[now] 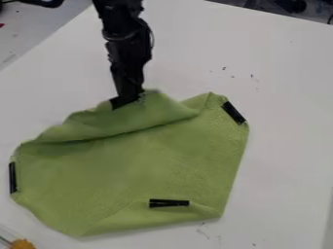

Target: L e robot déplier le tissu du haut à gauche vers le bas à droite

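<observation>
From my remote station I record a green cloth [149, 165] lying on the white worktop [286, 146], across its middle and toward its near left side as the camera sees it. The black gripper [127, 101] hangs down from the far side and meets the cloth at its far edge, left of the middle of that edge. I cannot tell from this view whether the gripper is released, clenched or grasping the fabric.

Condition of the cloth: not flat throughout. A broad fold runs along its far side, from the left end to near the far right corner, with a dark crease beneath it. The fabric rises to a small peak just right of the gripper. Along the near side I note further creasing, and the outline is uneven all round.

Four black strips are on the cloth: a left strip [12, 177] at its left edge, a right strip [233, 113] slanting at its far right corner, a far strip at the gripper's tips, and a near strip [169, 203] lying crosswise, a little in from the near edge.

A yellow-orange item [23, 244] sits toward the near left, well apart from the gripper; I cannot identify it. Small dark marks [252, 76] dot the worktop right of the gripper.
</observation>
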`<state>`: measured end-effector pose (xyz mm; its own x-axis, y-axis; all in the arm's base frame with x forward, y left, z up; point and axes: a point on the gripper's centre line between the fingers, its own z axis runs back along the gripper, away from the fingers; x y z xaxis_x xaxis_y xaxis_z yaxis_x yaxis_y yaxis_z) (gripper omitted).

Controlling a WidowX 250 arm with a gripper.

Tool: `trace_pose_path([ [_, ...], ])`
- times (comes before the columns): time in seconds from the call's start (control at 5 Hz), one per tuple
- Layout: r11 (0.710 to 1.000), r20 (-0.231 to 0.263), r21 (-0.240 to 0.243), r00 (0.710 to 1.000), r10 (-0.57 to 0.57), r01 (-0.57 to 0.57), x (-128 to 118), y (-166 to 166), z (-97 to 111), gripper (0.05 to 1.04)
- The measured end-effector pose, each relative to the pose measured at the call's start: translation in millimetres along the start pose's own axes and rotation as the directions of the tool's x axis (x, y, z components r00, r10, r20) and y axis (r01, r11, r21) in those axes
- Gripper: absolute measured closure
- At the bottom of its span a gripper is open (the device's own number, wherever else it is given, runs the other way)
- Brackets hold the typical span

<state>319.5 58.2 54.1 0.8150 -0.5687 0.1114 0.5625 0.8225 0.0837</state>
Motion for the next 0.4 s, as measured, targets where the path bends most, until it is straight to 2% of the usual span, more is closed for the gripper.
trace_pose_path([
  [0.4, 0.999, 0.038, -0.039, 0.999, -0.001, 0.002, -8.1, 42.2, -26.5, 1.026],
])
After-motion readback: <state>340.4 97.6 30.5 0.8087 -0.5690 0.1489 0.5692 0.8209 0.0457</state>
